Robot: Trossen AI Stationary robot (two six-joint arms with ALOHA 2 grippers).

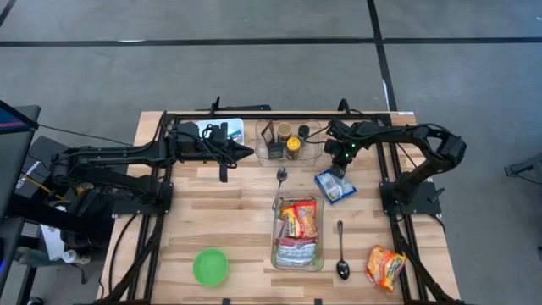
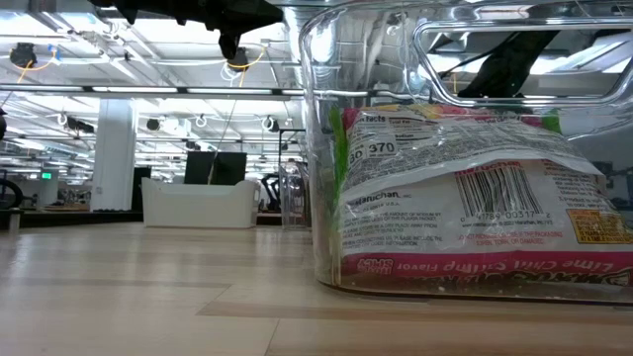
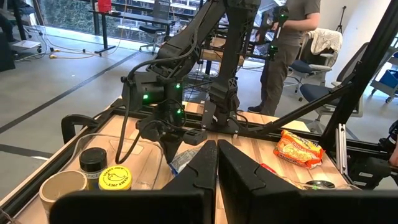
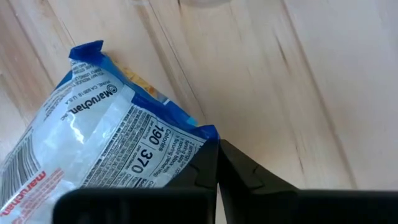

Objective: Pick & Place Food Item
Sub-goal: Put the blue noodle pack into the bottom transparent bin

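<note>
Overhead looks straight down on my table (image 1: 229, 212); low view sits level, close against the clear container (image 2: 465, 148)

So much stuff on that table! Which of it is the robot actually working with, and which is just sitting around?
In the job:
- blue-and-white ramen packet, pinched at its edge by the shut right gripper
- clear plastic bin already holding noodle packets
- orange noodle packet

Just lying about:
- green bowl
- two metal spoons
- clear tray of jars
- left gripper, shut, waiting
</note>
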